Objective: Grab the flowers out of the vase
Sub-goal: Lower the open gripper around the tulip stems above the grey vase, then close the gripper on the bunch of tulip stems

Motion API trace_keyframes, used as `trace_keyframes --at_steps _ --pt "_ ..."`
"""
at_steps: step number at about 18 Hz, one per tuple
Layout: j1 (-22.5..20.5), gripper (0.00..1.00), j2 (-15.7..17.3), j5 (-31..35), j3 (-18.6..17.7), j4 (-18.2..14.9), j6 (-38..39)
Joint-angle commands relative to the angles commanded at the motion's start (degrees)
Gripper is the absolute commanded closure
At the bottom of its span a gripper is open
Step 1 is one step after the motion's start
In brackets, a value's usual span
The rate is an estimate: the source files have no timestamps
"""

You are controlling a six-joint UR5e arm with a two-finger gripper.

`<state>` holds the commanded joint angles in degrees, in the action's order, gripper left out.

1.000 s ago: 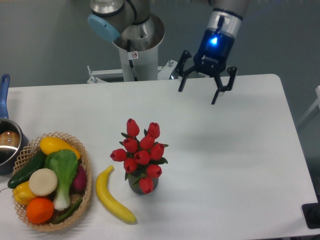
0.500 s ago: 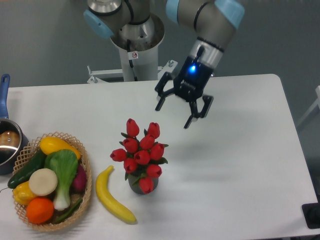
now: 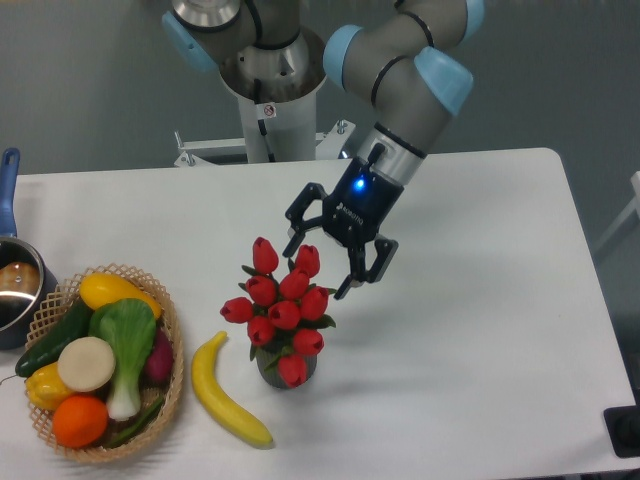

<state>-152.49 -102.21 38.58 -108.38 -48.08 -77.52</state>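
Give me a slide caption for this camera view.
Open gripper hovers by the top of the flowers in the vase.

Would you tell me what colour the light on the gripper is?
Blue: the light glows just above the open gripper, clearest in the fixed camera view.

I read this as a robotics lab bench, not a home or kitchen. The white table (image 3: 480, 330) is a plain rounded-corner slab set against a bare grey-blue wall. The arm (image 3: 400, 70) is an industrial grey unit with light blue joint caps, mounted on a metal pedestal (image 3: 270, 110) that carries a small warning sticker and sits on a bolted bracket behind the table edge. What lies on the table looks like test props: a wicker basket (image 3: 170, 385) of glossy vegetables, a loose banana (image 3: 228, 405), and a blue-handled pot (image 3: 12, 280) at the left edge. I see no household furniture or fittings in view.
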Motion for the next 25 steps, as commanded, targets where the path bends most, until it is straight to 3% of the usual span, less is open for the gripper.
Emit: trace_keyframes --at_steps 9,25 --pt "2.72 0.00 -2.38 -0.17 0.97 1.23 -0.35" --pt "3.34 0.00 -6.51 -5.27 3.96 1.32 -0.53"
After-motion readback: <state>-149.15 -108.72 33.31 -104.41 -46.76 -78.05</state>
